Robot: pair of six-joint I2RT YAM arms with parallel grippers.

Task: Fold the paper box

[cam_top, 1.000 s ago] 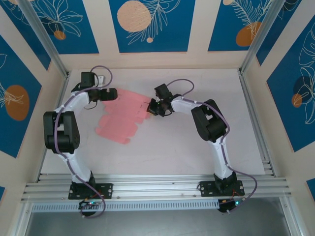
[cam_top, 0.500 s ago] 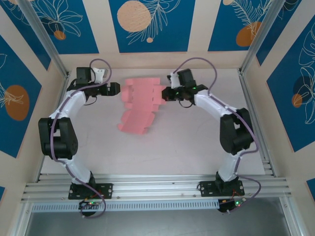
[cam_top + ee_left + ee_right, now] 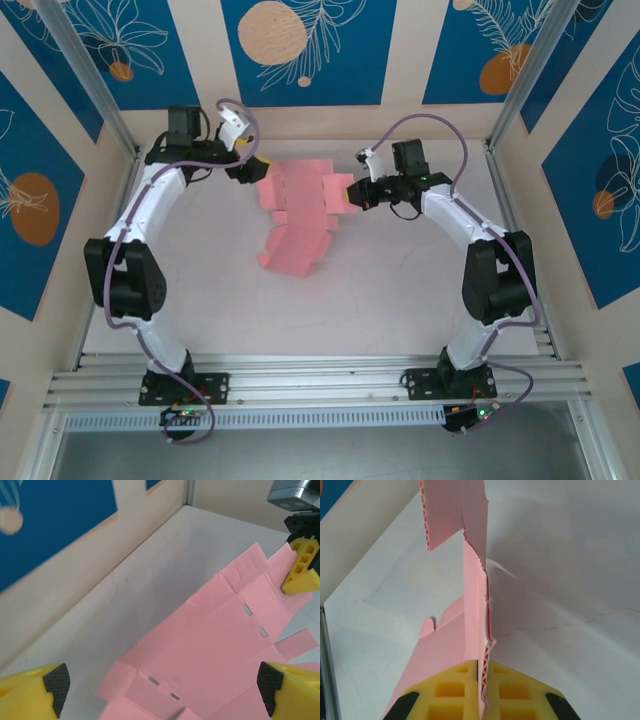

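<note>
The paper box (image 3: 300, 215) is a flat salmon-pink tabbed sheet, held up off the white table at the back with its lower part hanging down towards the surface. My right gripper (image 3: 352, 197) is shut on the sheet's right edge; in the right wrist view the card's edge (image 3: 472, 580) runs straight up from between the yellow fingers (image 3: 450, 695). My left gripper (image 3: 250, 166) is at the sheet's upper left corner, open. In the left wrist view its fingers (image 3: 50, 682) stand wide apart with the sheet (image 3: 225, 645) beyond them.
The white table (image 3: 400, 290) is walled by a metal frame (image 3: 515, 230) and blue and cream panels (image 3: 300, 60). The back wall (image 3: 75, 555) stands close behind the left gripper. The right gripper's yellow finger (image 3: 301, 565) touches the sheet's far edge in the left wrist view.
Both arms have reached further back and to the right, the right one carrying the sheet with it. The sheet has lifted off the table. The left gripper has risen to its upper left corner.
</note>
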